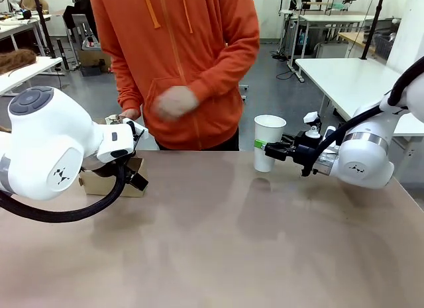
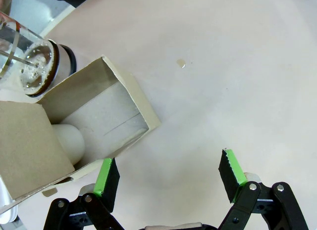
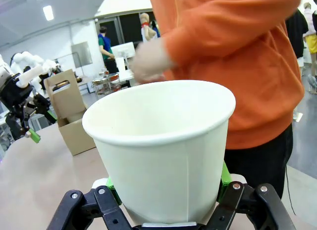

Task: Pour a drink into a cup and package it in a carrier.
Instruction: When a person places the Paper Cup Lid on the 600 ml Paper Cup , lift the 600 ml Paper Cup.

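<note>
Cup [image 1: 268, 142], plain white paper, open-topped and upright, is pinched at mid-height between the green pads of the right gripper [image 1: 267, 148], whose jaws are pressed in against both sides of the cup wall. It is held near the far edge of the desk [image 1: 218, 248], right of centre, with a shadow on the surface beneath it. Whether its base touches the desk cannot be told. In the right wrist view the cup [image 3: 161, 146] sits squarely between the two fingers [image 3: 224, 176], rim level.

The left gripper [image 2: 168, 171] has its jaws spread wide with nothing between them. It hangs over bare desk surface just beside the open end of the carrier [image 2: 106, 109]. One green pad [image 2: 105, 173] is close to the carrier's lower edge; contact cannot be confirmed.

The carrier, brown cardboard, stands toward the far left corner of the desk [image 1: 99, 183], partly hidden behind the left arm. One pocket faces the wrist camera; a white rounded object [image 2: 69, 141] shows in the adjoining pocket, partly under a cardboard panel, identity unclear.

A clear glass jug [image 2: 27, 59] stands against the carrier's far side, with a brown, frothy ring of drink [image 2: 39, 71] visible inside. A small droplet [image 2: 182, 64] lies on the desk, apart from the carrier.

A person in an orange hooded top [image 1: 175, 56] stands at the far edge, one hand [image 1: 173, 101] blurred at waist height.
</note>
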Robot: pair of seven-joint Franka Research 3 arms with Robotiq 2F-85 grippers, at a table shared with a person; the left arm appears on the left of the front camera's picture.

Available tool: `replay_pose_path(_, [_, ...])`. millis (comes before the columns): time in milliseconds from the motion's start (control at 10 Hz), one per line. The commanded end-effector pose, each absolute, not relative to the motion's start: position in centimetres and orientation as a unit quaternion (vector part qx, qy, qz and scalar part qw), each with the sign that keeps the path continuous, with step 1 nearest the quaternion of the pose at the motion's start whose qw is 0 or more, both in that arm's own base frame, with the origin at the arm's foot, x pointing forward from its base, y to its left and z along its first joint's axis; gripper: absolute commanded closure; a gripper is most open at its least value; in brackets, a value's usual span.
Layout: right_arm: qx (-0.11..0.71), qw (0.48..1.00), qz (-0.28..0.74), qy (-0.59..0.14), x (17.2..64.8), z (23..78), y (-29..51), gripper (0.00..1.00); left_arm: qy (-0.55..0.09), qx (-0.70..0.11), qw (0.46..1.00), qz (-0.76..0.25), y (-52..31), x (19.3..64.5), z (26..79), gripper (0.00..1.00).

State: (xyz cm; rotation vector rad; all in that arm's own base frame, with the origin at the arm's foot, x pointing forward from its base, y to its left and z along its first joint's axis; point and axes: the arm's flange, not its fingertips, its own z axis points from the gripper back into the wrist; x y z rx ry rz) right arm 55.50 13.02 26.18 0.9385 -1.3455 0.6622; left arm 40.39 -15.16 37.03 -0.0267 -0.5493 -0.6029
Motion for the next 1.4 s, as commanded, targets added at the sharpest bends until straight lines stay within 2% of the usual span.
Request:
replay_pose_path(0, [0.403, 0.633, 0.29, -0.594, 55.54, 26.67, 13.22, 0.19, -0.267, -0.014, 0.918, -0.293, -15.13, 40.37, 37.06, 0.0])
replay_pose_path(1300, [0.403, 0.633, 0.29, -0.594, 55.54, 26.67, 13.22, 0.19, -0.267, -0.014, 0.918, -0.293, -15.13, 40.37, 37.06, 0.0])
